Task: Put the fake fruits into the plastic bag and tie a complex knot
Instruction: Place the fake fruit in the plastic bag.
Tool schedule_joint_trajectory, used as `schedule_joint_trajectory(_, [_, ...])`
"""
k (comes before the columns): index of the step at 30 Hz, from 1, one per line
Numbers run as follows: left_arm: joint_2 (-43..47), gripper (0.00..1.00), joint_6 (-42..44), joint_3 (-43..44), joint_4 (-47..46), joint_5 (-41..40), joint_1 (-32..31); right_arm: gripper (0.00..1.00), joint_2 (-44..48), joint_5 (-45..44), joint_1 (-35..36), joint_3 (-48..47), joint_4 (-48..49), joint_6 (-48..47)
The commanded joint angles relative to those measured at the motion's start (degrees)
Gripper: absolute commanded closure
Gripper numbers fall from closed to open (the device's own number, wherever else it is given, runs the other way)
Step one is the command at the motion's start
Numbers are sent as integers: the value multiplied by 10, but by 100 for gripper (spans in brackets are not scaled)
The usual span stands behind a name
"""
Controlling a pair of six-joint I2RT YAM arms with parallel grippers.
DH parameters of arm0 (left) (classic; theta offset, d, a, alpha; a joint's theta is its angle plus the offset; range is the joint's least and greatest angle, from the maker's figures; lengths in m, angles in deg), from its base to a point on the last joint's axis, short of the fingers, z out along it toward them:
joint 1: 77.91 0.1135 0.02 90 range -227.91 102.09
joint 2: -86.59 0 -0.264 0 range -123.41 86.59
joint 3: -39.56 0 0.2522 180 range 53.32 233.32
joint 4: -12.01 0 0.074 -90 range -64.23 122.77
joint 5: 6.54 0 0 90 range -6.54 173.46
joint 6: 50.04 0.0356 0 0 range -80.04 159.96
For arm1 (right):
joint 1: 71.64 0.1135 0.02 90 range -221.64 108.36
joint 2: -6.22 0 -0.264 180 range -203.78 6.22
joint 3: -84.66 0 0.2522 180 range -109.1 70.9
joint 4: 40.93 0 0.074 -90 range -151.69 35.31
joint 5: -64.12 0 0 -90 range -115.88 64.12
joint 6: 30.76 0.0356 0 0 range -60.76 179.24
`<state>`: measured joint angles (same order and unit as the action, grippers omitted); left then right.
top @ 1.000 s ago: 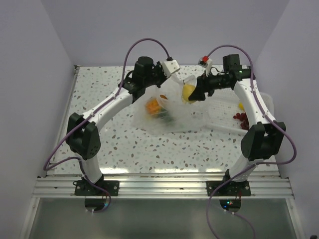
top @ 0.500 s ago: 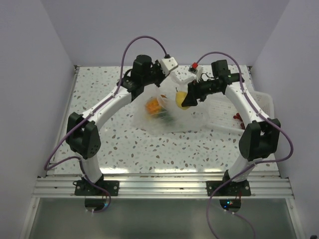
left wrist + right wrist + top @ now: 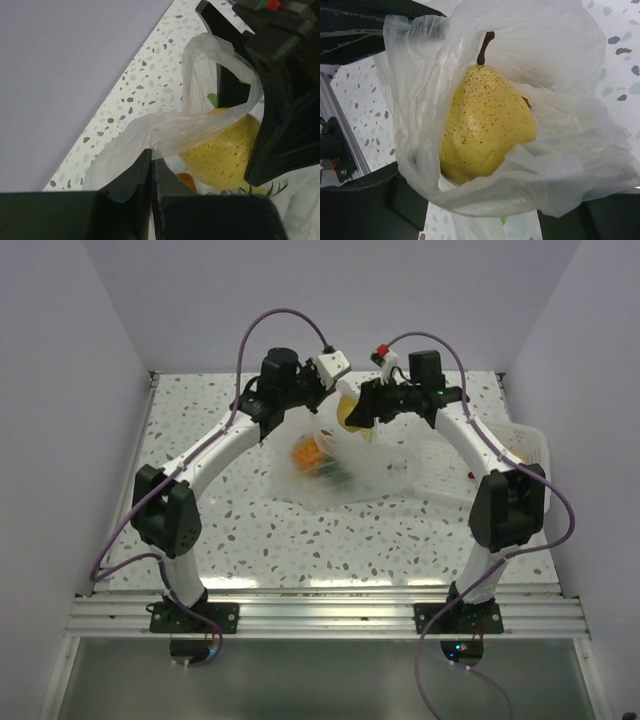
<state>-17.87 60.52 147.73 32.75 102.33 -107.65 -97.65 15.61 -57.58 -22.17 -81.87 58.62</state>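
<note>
The plastic bag [image 3: 350,465] lies crumpled at mid-table with an orange fruit [image 3: 305,452] and something dark inside. My left gripper [image 3: 151,152] is shut on the bag's rim [image 3: 165,132] and holds it up. My right gripper [image 3: 485,192] is shut on a speckled yellow pear [image 3: 485,125] with a brown stem. The pear sits in the bag's mouth, with film wrapped round it. From above, the pear [image 3: 350,412] hangs just right of the left gripper [image 3: 322,410]. The right fingers [image 3: 280,110] flank the pear [image 3: 225,147] in the left wrist view. The knot is out of view.
A white slotted tray [image 3: 525,445] stands at the table's right edge, partly behind the right arm, with a small red thing [image 3: 471,477] at its near side. Purple walls close in the back and both sides. Both arms arch over the bag.
My right gripper has carried the pear leftward from over the tray's side into the bag's mouth. The left gripper has stayed shut on the rim, shifting slightly left.
</note>
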Motion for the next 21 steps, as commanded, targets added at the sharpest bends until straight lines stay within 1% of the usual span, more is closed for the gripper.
schedule_joint_trajectory(1, [-9,93,-18,23,-9,21,7,39,-3,-31,30,26,103,71])
schedule_joint_trajectory(3, [-12,93,-23,25,-9,26,11,39,-10,-57,41,28,111,77])
schedule_joint_trajectory(5, [-14,93,-30,27,-11,27,13,34,-20,-68,57,34,123,91])
schedule_joint_trajectory(6, [-16,93,-33,31,-10,28,15,17,-22,-74,63,42,133,93])
schedule_joint_trajectory(8, [-18,93,-39,32,-10,29,20,7,-21,-90,76,50,141,98])
schedule_joint_trajectory(10, [-21,93,-42,35,-8,31,23,2,-9,-89,78,64,157,106])
schedule_joint_trajectory(13, [-20,93,-46,35,-7,35,27,1,1,-93,77,65,141,91])
schedule_joint_trajectory(16, [-21,93,-49,35,-8,35,28,1,16,-85,76,58,105,71])
schedule_joint_trajectory(21, [-20,93,-52,36,-7,33,29,1,67,-69,62,61,15,18])
